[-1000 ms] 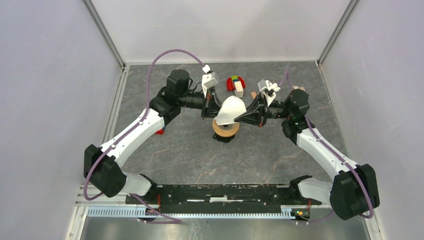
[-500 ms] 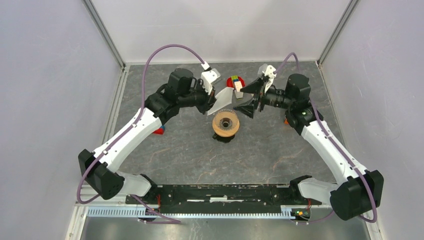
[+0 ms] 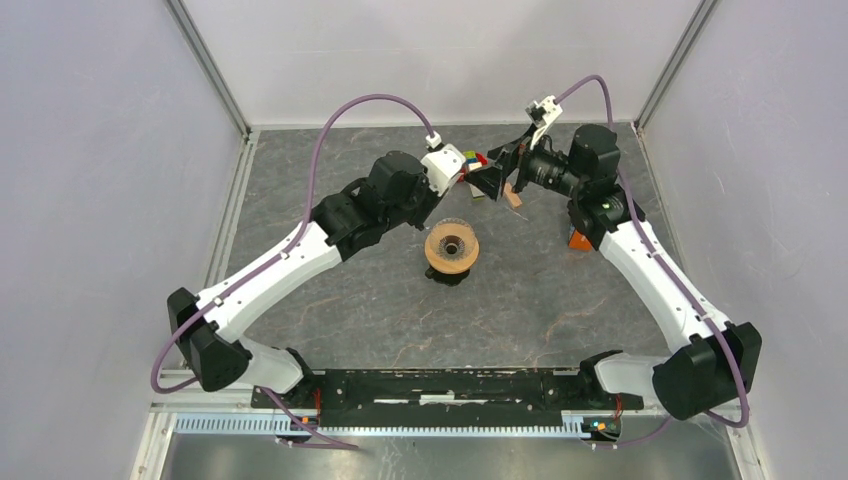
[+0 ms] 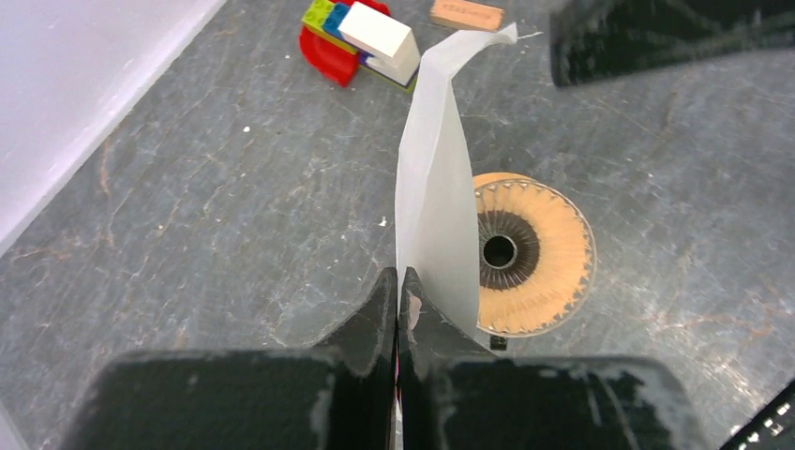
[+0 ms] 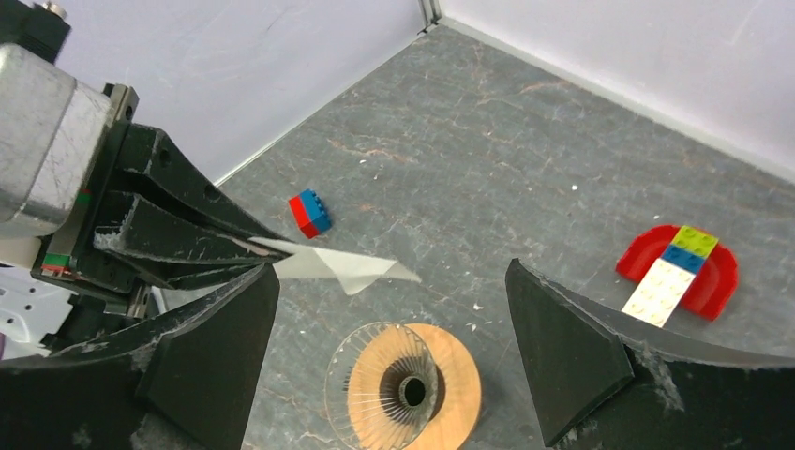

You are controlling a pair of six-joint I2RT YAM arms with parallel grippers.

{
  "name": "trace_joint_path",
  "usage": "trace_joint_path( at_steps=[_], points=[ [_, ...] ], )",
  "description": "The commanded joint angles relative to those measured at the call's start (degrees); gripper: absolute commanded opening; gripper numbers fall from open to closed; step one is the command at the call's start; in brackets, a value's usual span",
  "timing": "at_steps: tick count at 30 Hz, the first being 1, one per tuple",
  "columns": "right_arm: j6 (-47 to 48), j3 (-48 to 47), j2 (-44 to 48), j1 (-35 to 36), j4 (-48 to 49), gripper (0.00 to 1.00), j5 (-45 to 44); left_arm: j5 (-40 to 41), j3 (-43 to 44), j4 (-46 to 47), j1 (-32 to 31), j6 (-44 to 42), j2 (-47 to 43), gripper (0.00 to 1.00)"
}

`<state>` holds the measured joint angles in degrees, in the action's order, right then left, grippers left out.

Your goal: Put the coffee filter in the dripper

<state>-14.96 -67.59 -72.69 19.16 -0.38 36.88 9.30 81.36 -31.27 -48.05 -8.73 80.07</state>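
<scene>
The coffee filter (image 4: 433, 211) is a thin white paper, folded flat and seen edge-on, sticking out from my left gripper (image 4: 397, 279), which is shut on its lower edge. It hangs in the air above and just left of the dripper (image 4: 534, 253), a clear ribbed funnel on a tan ring that stands upright on the floor (image 3: 452, 250). In the right wrist view the filter's tip (image 5: 337, 265) points out from the left gripper's fingers (image 5: 178, 230). My right gripper (image 5: 391, 281) is open, its fingers either side of the dripper (image 5: 405, 384) far below and clear of the paper.
A red arch with coloured blocks and a white block (image 4: 361, 39) lies behind the dripper, with a small tan block (image 4: 466, 13) beside it. A red-and-blue block (image 5: 308, 214) sits to the left. The enclosure walls (image 3: 450, 60) stand close behind.
The right gripper opened and let go of the filter, then drew back and up. The left gripper carried the filter toward the back; the paper now hangs flat.
</scene>
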Motion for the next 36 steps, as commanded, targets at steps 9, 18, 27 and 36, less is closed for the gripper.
trace_joint_path(
  at_steps=[9, 18, 27, 36],
  points=[
    [-6.8, 3.2, -0.6, 2.2, 5.6, 0.98, 0.7, 6.7, 5.1, 0.9, -2.5, -3.7, 3.3, 0.02],
    [-6.5, 4.4, -1.4, 3.3, 5.2, 0.98, -1.1, 7.1, 5.7, 0.8, -3.1, -3.8, 4.1, 0.02],
    [-5.9, 5.4, -1.9, 3.9, 4.9, 0.98, -2.4, 7.1, 5.8, 0.8, -3.6, -4.0, 4.3, 0.02],
    [-5.0, 4.7, -1.4, 3.8, 2.9, 0.98, -4.5, 8.2, 4.9, 1.4, -3.8, -5.0, 3.9, 0.02]
  ],
)
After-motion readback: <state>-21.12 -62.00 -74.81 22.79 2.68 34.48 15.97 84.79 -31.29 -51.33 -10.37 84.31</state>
